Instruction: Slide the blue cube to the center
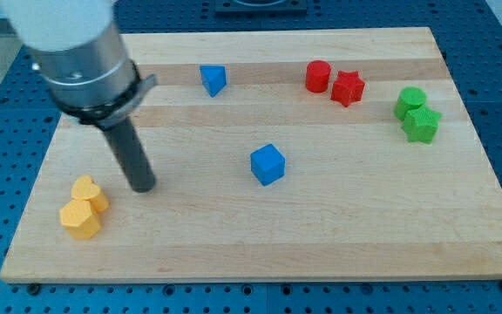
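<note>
Eight blocks on wooden surface (234, 235). Blue cube (267, 164) sits near middle, alone. My tip (143, 186) at 9 o'clock from blue cube, well apart, just beside two yellow blocks (84, 208) at 8 o'clock of tip. Blue wedge-like block (213, 79) at 11 o'clock from cube. Red cylinder (318, 76) touching red star (348, 87) at 1 o'clock. Green cylinder (410, 101) and green star (423, 124) touching at 2 o'clock. No fingers on rod; nothing held.
</note>
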